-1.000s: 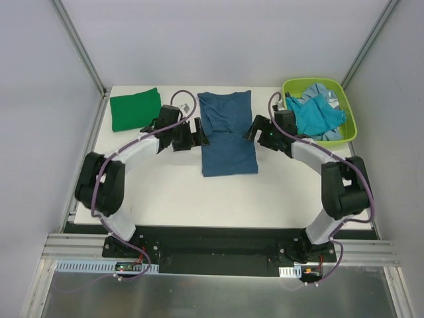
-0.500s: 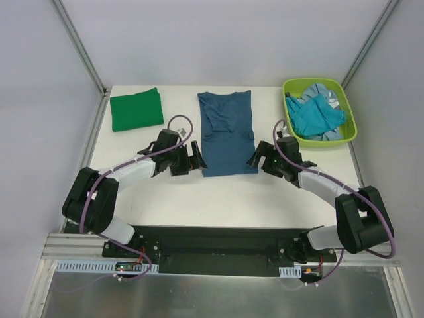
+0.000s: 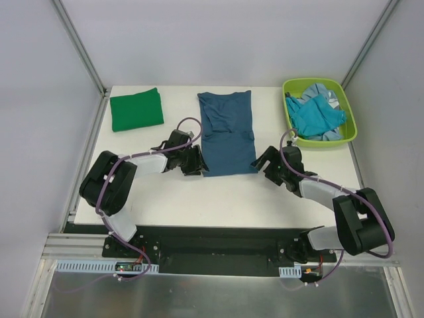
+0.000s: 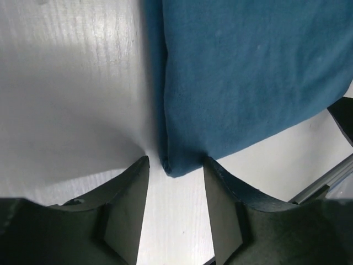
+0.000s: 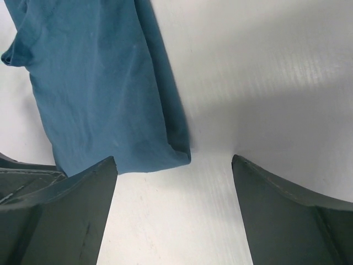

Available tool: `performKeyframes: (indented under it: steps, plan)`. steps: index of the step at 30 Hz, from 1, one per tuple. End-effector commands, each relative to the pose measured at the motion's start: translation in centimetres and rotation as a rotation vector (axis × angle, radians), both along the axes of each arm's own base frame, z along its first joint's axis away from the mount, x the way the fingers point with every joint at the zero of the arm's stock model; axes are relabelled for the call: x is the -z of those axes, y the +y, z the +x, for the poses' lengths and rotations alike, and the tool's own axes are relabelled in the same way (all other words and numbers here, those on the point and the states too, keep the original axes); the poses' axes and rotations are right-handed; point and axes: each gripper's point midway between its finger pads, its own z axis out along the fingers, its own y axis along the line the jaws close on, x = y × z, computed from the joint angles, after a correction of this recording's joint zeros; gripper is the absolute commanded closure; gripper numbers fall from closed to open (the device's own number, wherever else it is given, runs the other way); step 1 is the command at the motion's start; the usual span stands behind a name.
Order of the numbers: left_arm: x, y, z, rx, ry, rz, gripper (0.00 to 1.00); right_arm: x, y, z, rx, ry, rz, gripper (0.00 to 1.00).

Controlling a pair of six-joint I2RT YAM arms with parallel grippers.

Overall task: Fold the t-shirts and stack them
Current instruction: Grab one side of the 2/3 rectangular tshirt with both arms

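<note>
A dark teal-blue t-shirt (image 3: 228,132) lies folded lengthwise in the middle of the table. My left gripper (image 3: 198,165) is low at its near left corner. In the left wrist view that corner (image 4: 177,163) sits between the tips of my left gripper (image 4: 175,161), whose jaws are narrowed but still apart. My right gripper (image 3: 260,161) is at the near right corner. The right wrist view shows that corner (image 5: 175,150) between the wide-open fingers (image 5: 71,210). A bright green t-shirt (image 3: 136,109) lies folded at the far left.
A lime-green bin (image 3: 350,131) stands at the far right corner, holding crumpled turquoise (image 3: 318,116) and pale blue t-shirts. Bare white table (image 3: 218,199) lies between the blue shirt and the arm bases. Grey walls close in both sides.
Both grippers came back along the blue shirt's sides and dropped to its near corners. The left jaws narrowed a good deal; the right jaws narrowed slightly.
</note>
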Motion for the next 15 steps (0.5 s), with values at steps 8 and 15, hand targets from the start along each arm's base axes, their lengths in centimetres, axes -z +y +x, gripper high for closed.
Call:
performKeyframes:
  steps: [8, 15]
  plan:
    - [1.7, -0.7, 1.0, -0.014, 0.038, 0.046, 1.0, 1.4, 2.3, 0.3, -0.024, 0.053, 0.133, 0.36]
    - [1.4, -0.4, 0.8, -0.011, 0.026, 0.054, 1.0, 2.1, 2.5, 0.6, -0.022, 0.067, 0.14, 0.68]
